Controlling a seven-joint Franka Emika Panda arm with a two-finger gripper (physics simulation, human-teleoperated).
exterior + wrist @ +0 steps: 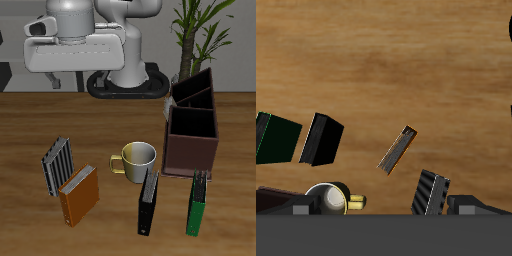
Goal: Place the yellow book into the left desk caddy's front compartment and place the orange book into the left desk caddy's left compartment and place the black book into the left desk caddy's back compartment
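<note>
The left desk caddy (pixel 190 150) is a tall dark-brown box whose large front compartment (pixel 192 122) is open and holds nothing. The orange book (pixel 78 195) (pixel 397 150) stands near the table's front edge, beside a striped book. The black book (pixel 148 202) (pixel 321 140) lies in front of the mug. The yellow book does not show in either view. My gripper (pixel 65 82) (pixel 384 205) hangs high over the back of the table, far from the books. It is open, with nothing between its fingers.
A pale mug (pixel 135 158) (pixel 331 198) stands between the books and the caddy. A black-and-white striped book (pixel 58 163) (pixel 431 190) stands behind the orange one. A slim green book (pixel 198 205) (pixel 276 138) lies before the caddy. A potted plant (pixel 205 30) stands behind the caddy.
</note>
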